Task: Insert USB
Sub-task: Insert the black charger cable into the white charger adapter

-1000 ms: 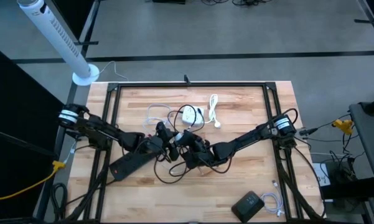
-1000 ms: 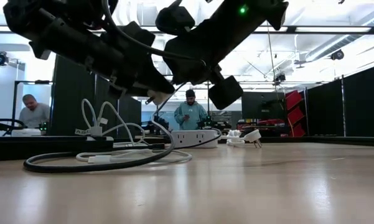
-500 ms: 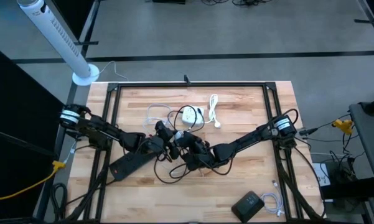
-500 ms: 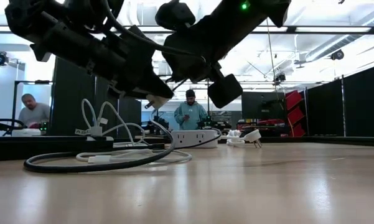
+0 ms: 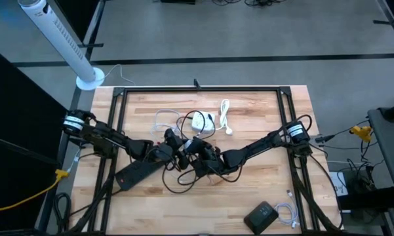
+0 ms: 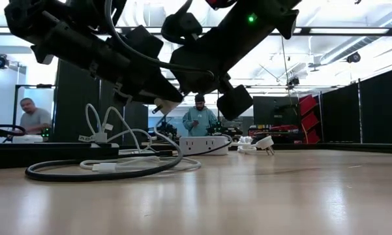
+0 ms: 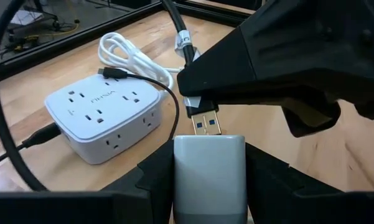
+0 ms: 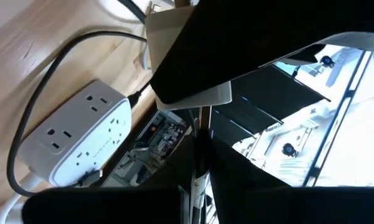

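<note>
Two dark robot arms meet above the middle of a wooden table [image 5: 262, 118], raised clear of its surface. The left gripper [image 7: 208, 180] has its jaws pinching a pale grey charger block [image 7: 209, 168], held with its port end facing outward. The right gripper [image 7: 202, 102] has its jaws pressed together on a USB plug [image 7: 203, 120], whose metal tip sits right at the charger's top face, touching it or just short; how deep it has gone, if at all, cannot be told. The plug's black cable [image 7: 174, 25] trails up and away behind it. A white power strip [image 7: 102, 115] lies on the table nearby with a coiled white cable [image 7: 127, 53] beside it, and people stand in the room well behind. The main risk, as a judgement, is misalignment: if the plug is slightly tilted or offset from the port, pushing may jam it against the charger's face, bend the tip, or make the block twist or slip in the left jaws. The trailing cable could also tug the plug sideways as the arms close in, and a plug turned the wrong way up would simply refuse to enter.
</note>
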Controlling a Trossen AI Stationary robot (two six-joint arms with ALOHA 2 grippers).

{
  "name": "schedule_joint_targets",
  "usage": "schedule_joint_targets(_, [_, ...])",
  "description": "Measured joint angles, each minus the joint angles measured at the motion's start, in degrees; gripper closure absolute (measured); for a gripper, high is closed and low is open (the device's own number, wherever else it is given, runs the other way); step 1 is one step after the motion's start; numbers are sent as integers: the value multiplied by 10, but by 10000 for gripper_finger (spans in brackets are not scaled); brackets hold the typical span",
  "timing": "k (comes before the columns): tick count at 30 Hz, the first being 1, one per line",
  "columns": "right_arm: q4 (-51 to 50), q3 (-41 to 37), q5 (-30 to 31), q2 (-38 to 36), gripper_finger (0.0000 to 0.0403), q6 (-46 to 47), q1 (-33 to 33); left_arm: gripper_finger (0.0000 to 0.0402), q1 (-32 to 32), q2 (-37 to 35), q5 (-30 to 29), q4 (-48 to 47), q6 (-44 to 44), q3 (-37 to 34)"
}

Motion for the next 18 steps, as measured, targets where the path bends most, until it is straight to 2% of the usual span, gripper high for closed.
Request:
schedule_joint_targets(5, [0,1,4,0,386,-1,11,257,1,0,0,0,-23,0])
schedule_joint_targets(12, [-4,2,0,0,386,3,18,257,4,0,-33,-2,-44,0])
schedule_joint_targets(15, [-3,2,-13,0,386,-14,19,257,6,1,-42,-5,-38,0])
schedule_joint_targets(18, [-2,2,-39,0,386,-43,22,257,7,1,-24,-4,-12,0])
